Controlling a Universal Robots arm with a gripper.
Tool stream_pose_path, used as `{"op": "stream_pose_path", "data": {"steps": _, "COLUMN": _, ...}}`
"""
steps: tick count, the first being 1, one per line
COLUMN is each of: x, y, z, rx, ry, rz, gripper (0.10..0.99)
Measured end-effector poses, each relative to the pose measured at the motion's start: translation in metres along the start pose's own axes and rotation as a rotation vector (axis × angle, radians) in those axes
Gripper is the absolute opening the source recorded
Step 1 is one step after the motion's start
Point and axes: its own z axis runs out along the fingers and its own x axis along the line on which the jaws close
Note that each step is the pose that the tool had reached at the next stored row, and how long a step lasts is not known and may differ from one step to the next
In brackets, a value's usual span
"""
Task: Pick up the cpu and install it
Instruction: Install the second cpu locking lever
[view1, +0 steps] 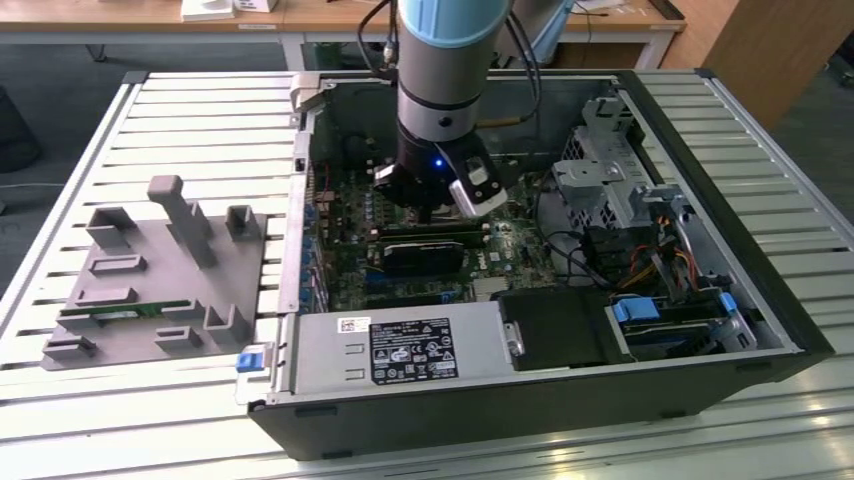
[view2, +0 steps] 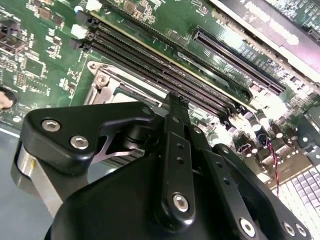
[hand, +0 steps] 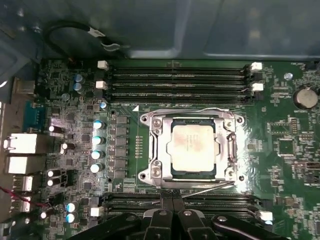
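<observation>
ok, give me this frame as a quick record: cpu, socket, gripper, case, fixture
cpu: silvery square chip seated in the socket, seen in the first wrist view
socket: metal frame around the chip; whether latched, cannot tell
gripper: inside the open case, above the motherboard; black linkage just beside the socket; holds nothing visible
jaws: tips meet, nothing between them
memory slots: long black slots on the far side of the socket, empty
case: open tower lying on a slatted table
fixture: grey parts holder on the exterior view's left
</observation>
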Motion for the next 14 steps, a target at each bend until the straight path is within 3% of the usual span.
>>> {"op": "stream_pose_path", "data": {"steps": 4, "x": 0.0006, "y": -0.001, "z": 0.0059, "rx": -0.005, "ry": 0.0001, "rz": 0.0, "gripper": 0.106}}
{"op": "stream_pose_path", "data": {"steps": 10, "x": 0.0035, "y": -0.0052, "z": 0.0066, "rx": -0.039, "ry": 0.0001, "rz": 0.0, "gripper": 0.106}}
{"op": "stream_pose_path", "data": {"steps": 14, "x": 0.0058, "y": -0.0106, "z": 0.0063, "rx": -0.052, "ry": 0.0001, "rz": 0.0, "gripper": 0.106}}
